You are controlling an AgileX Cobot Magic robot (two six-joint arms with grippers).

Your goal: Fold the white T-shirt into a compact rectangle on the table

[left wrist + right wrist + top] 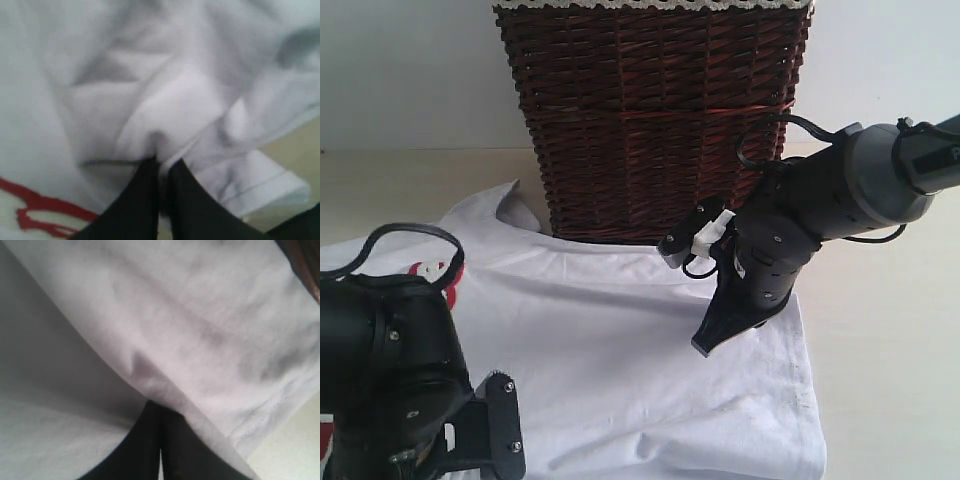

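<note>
Left jaws: being held together, with a small ridge of the white T-shirt [165, 100] being pinched at the tips. Right jaws: same state, being held closed on a raised crease just inside the shirt's stitched edge, with bare counter [890, 350] showing beyond it.

Likely reason: two pinch points are being kept well apart so that one flap can be lifted and carried over as a straight fold. Thin cotton is being gripped by a bunched ridge, probably because a flat layer gives the tips nothing to bite on.

Right arm [820, 200] is being angled steeply down onto the shirt's right part, near the basket [650, 120]. Left arm [390, 380] is being held low at the near left corner; its tips are being cut off by the bottom edge of the exterior view.

The shirt is being spread nearly flat on the counter, still unfolded, with wrinkles along the near edge. Its far edge is lying against the basket base; whether it is being trapped underneath cannot be told. Red lettering [440, 272] is showing face up at the left.

The long axis is being judged as running left to right across the exterior view, hemmed end to the right. The bump of cloth left of the basket may be the neck or a sleeve; it cannot be told.
</note>
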